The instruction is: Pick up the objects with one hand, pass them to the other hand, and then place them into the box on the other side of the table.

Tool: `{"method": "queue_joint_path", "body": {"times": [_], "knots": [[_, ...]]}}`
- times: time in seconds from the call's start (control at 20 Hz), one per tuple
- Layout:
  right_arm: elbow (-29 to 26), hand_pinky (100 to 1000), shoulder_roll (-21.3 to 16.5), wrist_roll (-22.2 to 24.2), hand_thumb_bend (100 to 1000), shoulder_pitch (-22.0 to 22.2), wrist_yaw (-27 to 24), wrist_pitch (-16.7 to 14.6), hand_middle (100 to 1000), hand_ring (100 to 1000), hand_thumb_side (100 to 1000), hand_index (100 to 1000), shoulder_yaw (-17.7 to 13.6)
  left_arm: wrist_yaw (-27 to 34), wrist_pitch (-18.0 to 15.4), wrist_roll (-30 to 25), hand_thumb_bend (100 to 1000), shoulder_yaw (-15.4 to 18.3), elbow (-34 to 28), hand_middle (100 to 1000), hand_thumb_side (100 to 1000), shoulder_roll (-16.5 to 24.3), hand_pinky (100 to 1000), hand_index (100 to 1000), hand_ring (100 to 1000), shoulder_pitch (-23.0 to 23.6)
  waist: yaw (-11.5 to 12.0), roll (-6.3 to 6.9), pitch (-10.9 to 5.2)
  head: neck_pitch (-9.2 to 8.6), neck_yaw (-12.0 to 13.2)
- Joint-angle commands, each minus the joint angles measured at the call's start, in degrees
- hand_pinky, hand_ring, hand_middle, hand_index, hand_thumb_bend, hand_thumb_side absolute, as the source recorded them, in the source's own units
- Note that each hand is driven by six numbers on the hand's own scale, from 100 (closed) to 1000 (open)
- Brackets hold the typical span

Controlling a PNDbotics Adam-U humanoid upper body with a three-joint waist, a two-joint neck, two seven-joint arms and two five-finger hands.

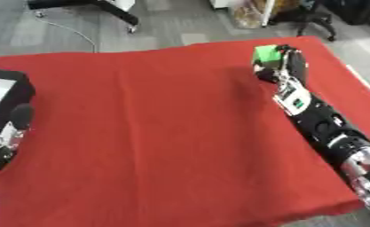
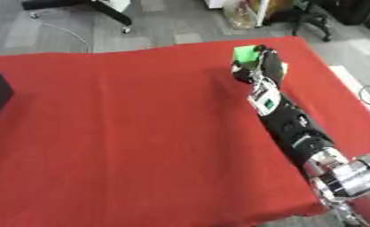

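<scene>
red cloth covers the counter (image 1: 156, 133); the right robot hand (image 1: 290, 66) curls its fingers around a bright green block (image 1: 267, 54) near the far right edge. the left robot hand (image 1: 13, 128) rests at the left edge, i cannot tell its fingers.

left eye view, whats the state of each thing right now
green block: off the cloth, held at the far right of the table
right hand: fingers curled round the green block
left hand: at the left edge, fingers unclear
black box: at the left edge, partly cut off
red cloth: spread flat
</scene>
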Motion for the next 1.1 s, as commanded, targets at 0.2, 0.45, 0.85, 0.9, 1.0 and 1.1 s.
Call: {"method": "queue_joint_path", "body": {"times": [0.2,0.45,0.85,0.9,1.0,1.1], "knots": [[-22.6,538,1.6,2.9,175,2.3,-7.8,-0.3,406,501,205,514,4.2,-2.3,-0.2,0.7,707,-0.1,2.6,755,579,0.1,724,899,747,-0.4,-0.5,0.74,0.1,-0.59,1.3],[-43.8,537,8.0,7.2,179,6.1,-16.4,2.7,405,502,218,510,8.3,-5.4,-0.6,0.4,688,-1.4,8.1,761,558,1.2,726,897,757,-1.8,-1.3,0.79,-0.19,-0.73,2.8],[-56.4,538,18.7,12.5,186,9.3,-24.6,6.4,405,504,229,509,14.1,-15.1,-1.8,-3.4,721,-6.3,16.4,771,489,1.0,734,893,781,-8.8,-2.8,0.11,-0.79,-1.01,4.8],[-56.9,537,19.6,13.0,188,9.7,-25.6,6.6,406,503,228,509,15.0,-16.4,-2.1,-3.3,740,-6.8,17.0,771,494,0.5,733,893,783,-9.9,-3.0,-0.07,-0.8,-1.14,5.1],[-57.5,535,20.9,13.8,190,10.3,-27.2,7.2,407,502,228,510,16.5,-17.8,-2.8,-2.2,768,-7.5,17.9,770,506,-0.4,730,893,784,-11.6,-3.3,-0.36,-0.78,-1.39,5.3],[-57.9,536,22.0,14.7,191,10.9,-28.8,7.7,408,503,231,512,18.5,-17.9,-3.4,0.3,788,-8.1,18.2,771,516,-1.6,726,893,784,-13.3,-3.5,-0.57,-0.7,-1.66,5.5]]}}
